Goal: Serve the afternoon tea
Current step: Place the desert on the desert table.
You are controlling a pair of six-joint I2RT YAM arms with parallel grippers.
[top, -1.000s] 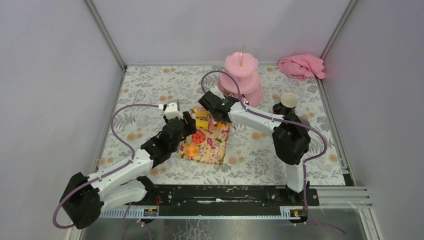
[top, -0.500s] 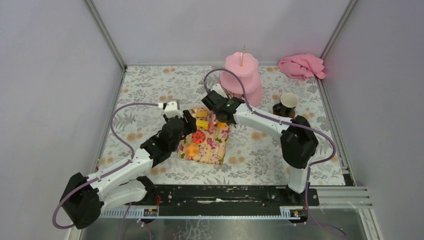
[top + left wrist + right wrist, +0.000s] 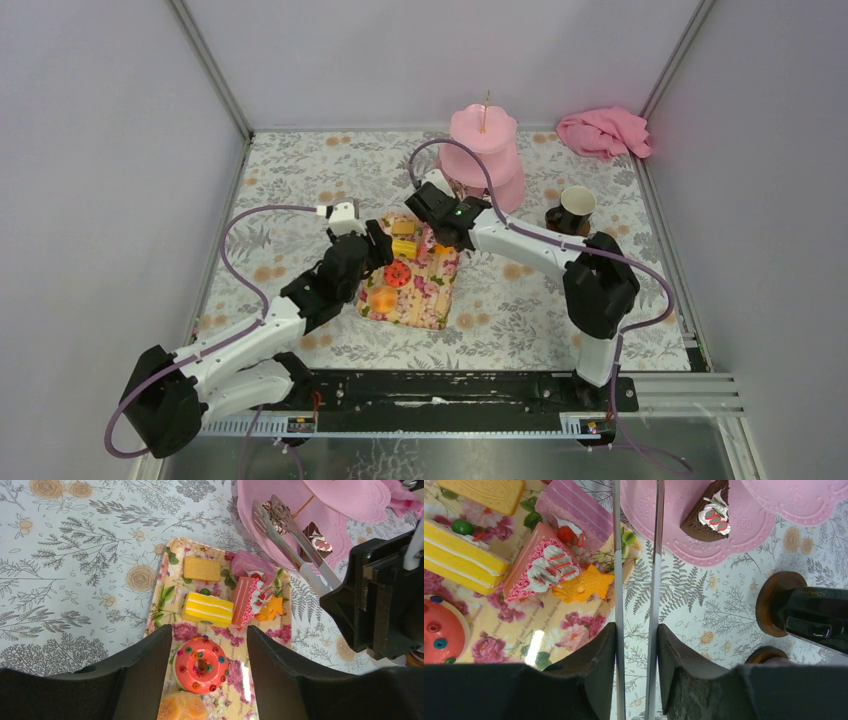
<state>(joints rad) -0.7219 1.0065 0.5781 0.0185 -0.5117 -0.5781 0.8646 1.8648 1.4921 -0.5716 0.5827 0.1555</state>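
Several toy cakes lie on the floral tray (image 3: 165, 585): a red doughnut (image 3: 201, 665), a yellow slice (image 3: 207, 609), a biscuit (image 3: 201, 568), pink slices (image 3: 246, 600) and an orange fish (image 3: 581, 587). My left gripper (image 3: 210, 645) hangs open over the tray, one finger on each side of the doughnut. My right gripper (image 3: 636, 640) is shut on metal tongs (image 3: 618, 555). The tongs reach over the bottom tier of the pink stand (image 3: 485, 150), where a chocolate slice (image 3: 711, 512) lies. A black mug (image 3: 570, 208) stands right of the stand.
A pink cloth (image 3: 603, 132) lies in the far right corner. A sugared bun (image 3: 182, 707) sits at the tray's near end. The two arms are close together over the tray. Cage walls and rails bound the flowered table (image 3: 300, 170).
My right arm has shifted slightly, its elbow moving right and nearer, and the tongs are squeezed a little narrower. The left arm has not moved.
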